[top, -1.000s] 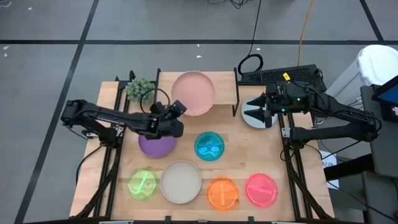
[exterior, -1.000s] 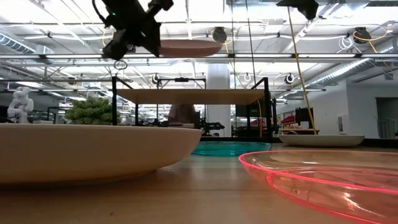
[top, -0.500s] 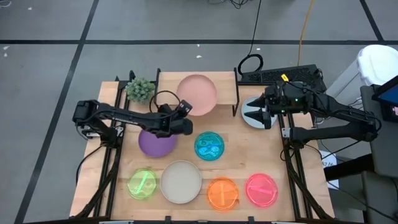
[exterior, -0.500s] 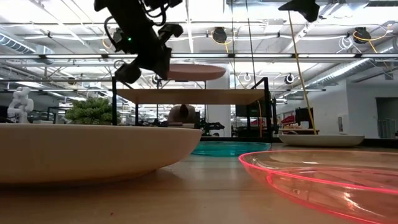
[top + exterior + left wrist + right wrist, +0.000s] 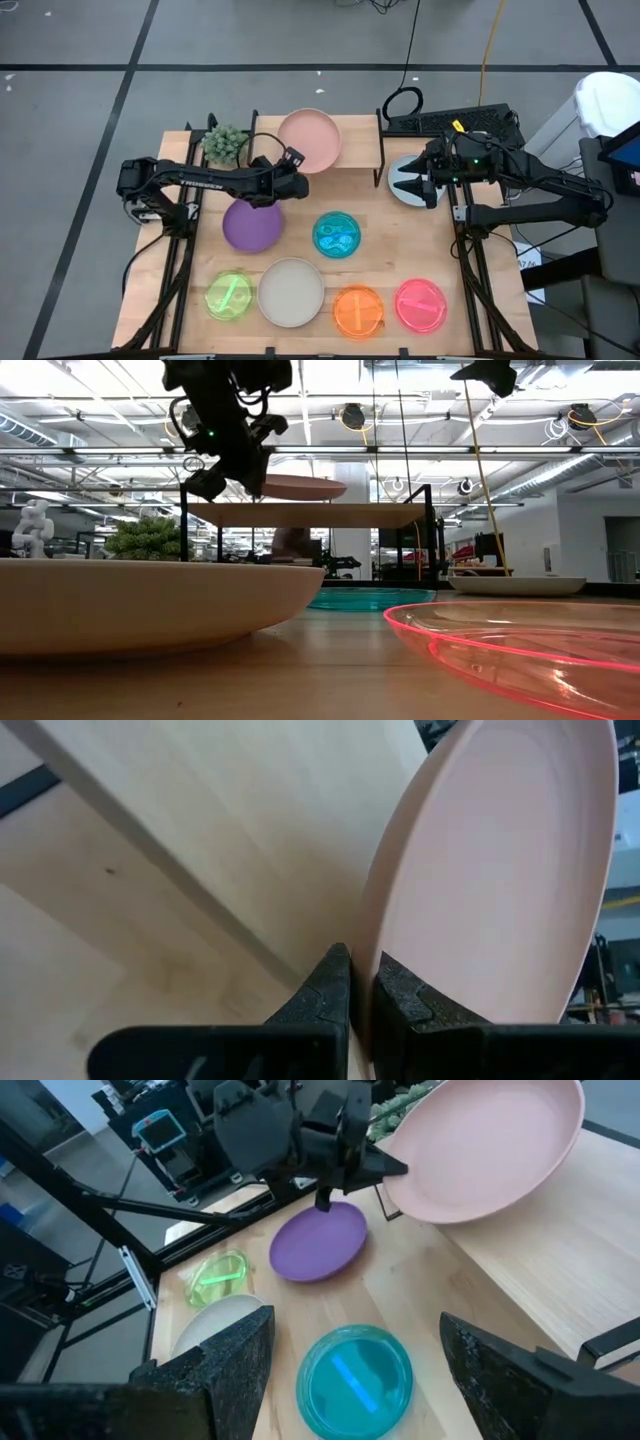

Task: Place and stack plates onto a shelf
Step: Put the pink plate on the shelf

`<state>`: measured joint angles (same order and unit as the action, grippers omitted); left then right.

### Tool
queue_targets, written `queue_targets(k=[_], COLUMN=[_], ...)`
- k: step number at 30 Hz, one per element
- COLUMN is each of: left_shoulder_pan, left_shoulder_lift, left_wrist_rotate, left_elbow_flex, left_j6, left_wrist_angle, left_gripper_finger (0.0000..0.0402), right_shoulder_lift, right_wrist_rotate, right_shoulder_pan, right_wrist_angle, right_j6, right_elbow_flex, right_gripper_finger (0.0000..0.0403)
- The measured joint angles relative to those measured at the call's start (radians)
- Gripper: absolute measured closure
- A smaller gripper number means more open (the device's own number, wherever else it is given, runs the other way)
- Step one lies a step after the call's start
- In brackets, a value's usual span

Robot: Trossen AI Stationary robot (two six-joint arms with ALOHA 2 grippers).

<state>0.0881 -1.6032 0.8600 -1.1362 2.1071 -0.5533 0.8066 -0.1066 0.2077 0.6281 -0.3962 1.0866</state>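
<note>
pale pink plate (image 5: 500, 870): smooth, matt, opaque, pinched at its rim between the jaws
left gripper (image 5: 358, 982): dark, finely textured fingers
shelf (image 5: 250, 830): light wood, visible grain, just beyond the jaws
blue plate (image 5: 355, 1377): translucent, glossy plastic look
purple plate (image 5: 320, 1240): opaque, soft sheen

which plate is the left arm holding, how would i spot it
Find the shelf at the table's far edge. The pink plate hangs just above its middle, its rim pinched by the left gripper. It is the only plate off the tabletop; the purple plate lies flat nearby.
</note>
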Motion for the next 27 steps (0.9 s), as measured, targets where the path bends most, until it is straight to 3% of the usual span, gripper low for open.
queue_targets(k=[5,13,27], left_shoulder_pan=[0.005,0.01,0.023], left_shoulder_lift=[0.0,0.0,0.029], left_wrist_rotate=[0.0,-0.005,0.026], left_elbow_flex=[0.0,0.0,0.0], left_j6=[0.004,0.009,-0.049], left_wrist_angle=[-0.005,-0.022,-0.024], left_gripper_finger=[0.0387,0.0331,0.0323], right_shoulder_lift=[0.0,0.0,-0.028], right_wrist_rotate=[-0.001,-0.003,-0.029], right_shoulder_pan=[0.0,0.0,0.0], right_wrist_angle=[0.016,0.018,0.017], right_j6=[-0.001,-0.002,-0.003], right_elbow_flex=[0.0,0.0,0.0], right_gripper_finger=[0.0138,0.0138,0.0138])
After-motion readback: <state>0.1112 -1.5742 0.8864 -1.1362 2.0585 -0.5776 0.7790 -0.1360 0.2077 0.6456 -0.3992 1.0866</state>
